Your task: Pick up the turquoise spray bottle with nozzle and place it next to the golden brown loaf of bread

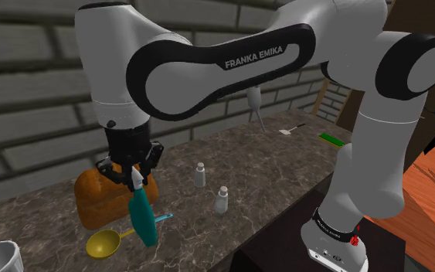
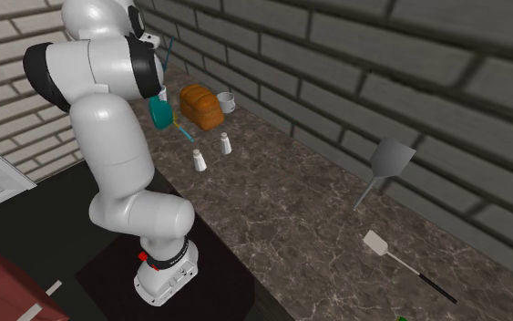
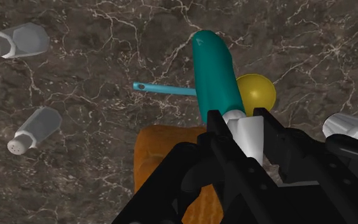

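Arm: arched over counter (image 1: 273,174), gripper (image 1: 134,173) pointing down | Fingers: clamped on bottle (image 1: 143,218) nozzle | Bottle: 1, hanging tilted just in front of loaf (image 1: 96,193), by scoop (image 1: 103,243) | Loaf: 1 | Shakers (image 1: 201,175) (image 1: 222,201): 2 | Scoop: 1

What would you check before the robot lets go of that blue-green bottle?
1. Hand clasps the spray bottle at its white neck: ok.
2. Bottle beside the bread loaf: ok.
3. Landing spot free: not ok, the yellow scoop has its handle under the bottle.
4. Bottle upright: not ok, it hangs tilted.
5. Base touching the counter: cannot tell.
6. Two shakers well aside: ok.
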`<state>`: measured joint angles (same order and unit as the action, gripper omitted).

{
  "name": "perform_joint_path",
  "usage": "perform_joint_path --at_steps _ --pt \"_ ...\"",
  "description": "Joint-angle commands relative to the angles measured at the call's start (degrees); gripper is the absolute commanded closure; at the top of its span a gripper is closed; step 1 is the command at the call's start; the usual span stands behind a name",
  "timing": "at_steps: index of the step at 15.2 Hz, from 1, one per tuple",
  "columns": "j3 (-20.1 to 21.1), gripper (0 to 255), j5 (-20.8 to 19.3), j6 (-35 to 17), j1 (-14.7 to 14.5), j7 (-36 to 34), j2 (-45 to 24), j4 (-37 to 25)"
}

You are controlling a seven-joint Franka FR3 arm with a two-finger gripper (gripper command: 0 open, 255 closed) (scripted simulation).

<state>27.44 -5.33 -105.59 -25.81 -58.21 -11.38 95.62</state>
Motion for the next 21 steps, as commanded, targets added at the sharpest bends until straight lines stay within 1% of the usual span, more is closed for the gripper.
perform_joint_path --at_steps 1,11,19,20,21 --pt "-0.05 255 -0.13 -1.62 0.02 -0.09 -0.19 1.42" --pt "-0.37 255 -1.22 -9.11 -0.06 -0.83 -1.95 7.36" --pt "-0.37 255 -1.22 -9.11 -0.06 -0.83 -1.95 7.36" --pt "-0.37 0 -1.22 -9.11 -0.06 -0.83 -1.95 7.36" --pt "-0.37 0 -1.22 -9.11 -0.06 -0.83 -1.96 7.35"
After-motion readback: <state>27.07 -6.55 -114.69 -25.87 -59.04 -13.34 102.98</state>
